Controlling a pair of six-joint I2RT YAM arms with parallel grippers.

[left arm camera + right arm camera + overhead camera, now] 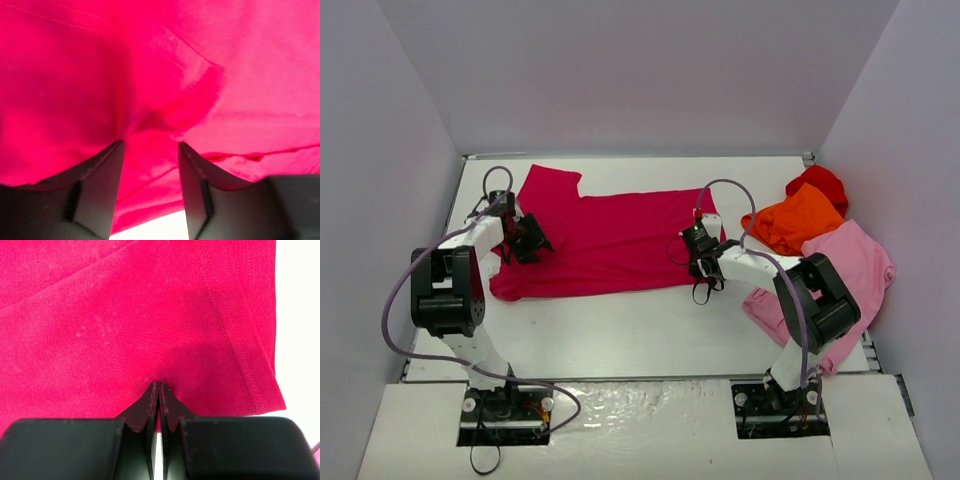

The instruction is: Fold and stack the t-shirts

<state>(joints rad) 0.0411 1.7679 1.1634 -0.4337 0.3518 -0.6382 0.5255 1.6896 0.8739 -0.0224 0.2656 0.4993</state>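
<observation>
Jaws of the left gripper stand apart; those of the right gripper are pressed together. On the white table, the crimson t-shirt lies flat mid-frame, a gripper at each end. Far right: pink t-shirt, orange t-shirt, red t-shirt.

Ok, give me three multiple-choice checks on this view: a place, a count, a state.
1. Where is the crimson shirt? A) in the right-hand pile B) spread across the table's middle C) hanging off the near edge
2. How many shirts are piled at right? A) one B) two C) three
3. The right pincer's jaws are: A) shut B) wide apart C) out of view
Answers: 1 B, flat between the arms; 2 C, bright red, orange, light pink; 3 A, fingers meet in the wrist view.
</observation>
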